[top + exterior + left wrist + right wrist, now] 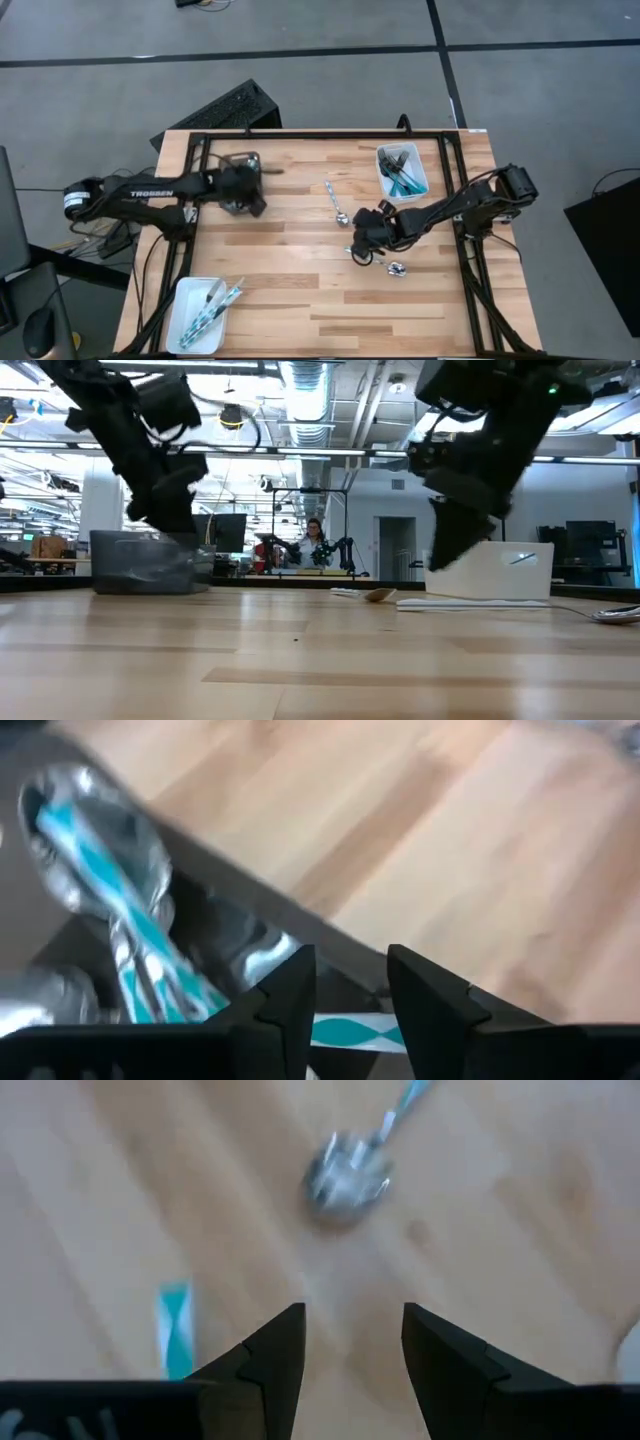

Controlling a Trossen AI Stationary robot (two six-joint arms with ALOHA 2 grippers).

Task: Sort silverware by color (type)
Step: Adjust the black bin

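Over the dark bin [240, 165], the left hand [350, 982] parts around a teal-handled utensil [345, 1032]; the right hand [352, 1345] hovers released above loose silverware [337, 202] on the table [300, 270], likely lowering next.

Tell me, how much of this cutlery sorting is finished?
Partly done. Some pieces already lie in the white tray at the far right, the white tray at the near left and the dark bin. The left gripper hangs open over that bin, a teal handle showing between its fingers. The right gripper hovers open above loose silverware on the table, which remains to sort.
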